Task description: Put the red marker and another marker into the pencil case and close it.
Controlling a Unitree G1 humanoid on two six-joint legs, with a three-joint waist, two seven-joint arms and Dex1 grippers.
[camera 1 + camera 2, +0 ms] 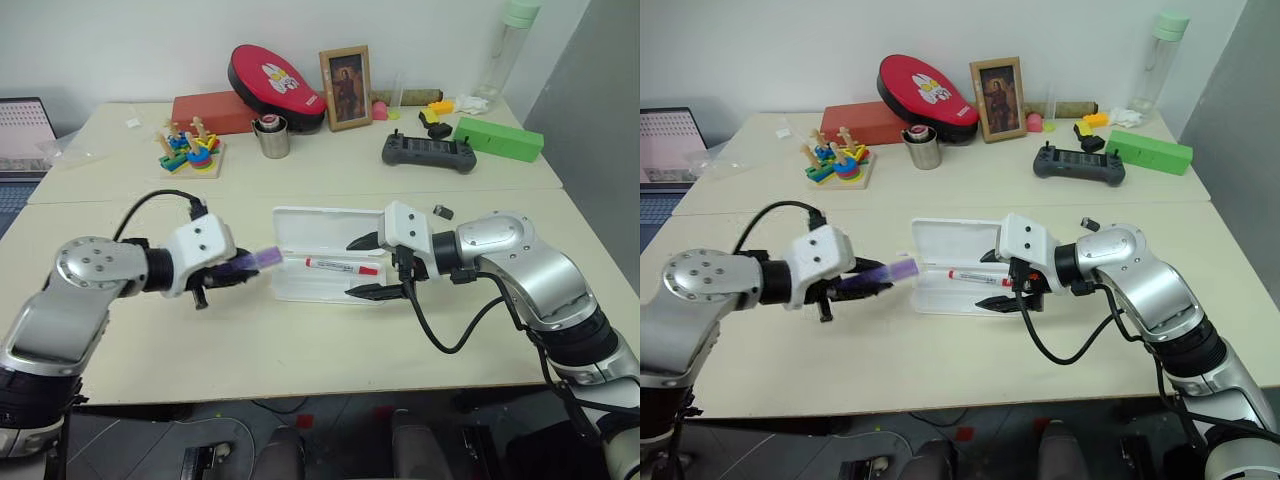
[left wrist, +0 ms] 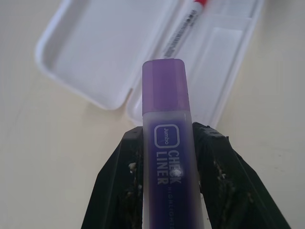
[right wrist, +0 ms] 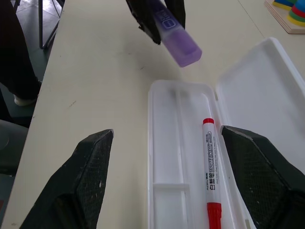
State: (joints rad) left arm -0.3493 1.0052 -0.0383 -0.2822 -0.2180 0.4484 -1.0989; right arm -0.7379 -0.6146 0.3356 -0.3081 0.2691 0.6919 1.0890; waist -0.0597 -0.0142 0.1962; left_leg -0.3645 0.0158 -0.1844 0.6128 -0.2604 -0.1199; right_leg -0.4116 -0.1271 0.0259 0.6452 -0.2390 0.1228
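The left tool (image 2: 167, 157) pinches the chunky translucent purple marker (image 2: 166, 119), its cap pointing at the flat white plastic pencil case (image 1: 300, 222) lying open on the cream worktop (image 1: 300, 340). Inside lies the slim white red-capped marker (image 3: 211, 168). The right tool (image 3: 176, 176) hangs spread above the smooth tray.

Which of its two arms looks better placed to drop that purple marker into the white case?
The left. Its gripper is shut on the purple marker, right at the open pencil case. The right gripper hangs open and empty over the red marker.
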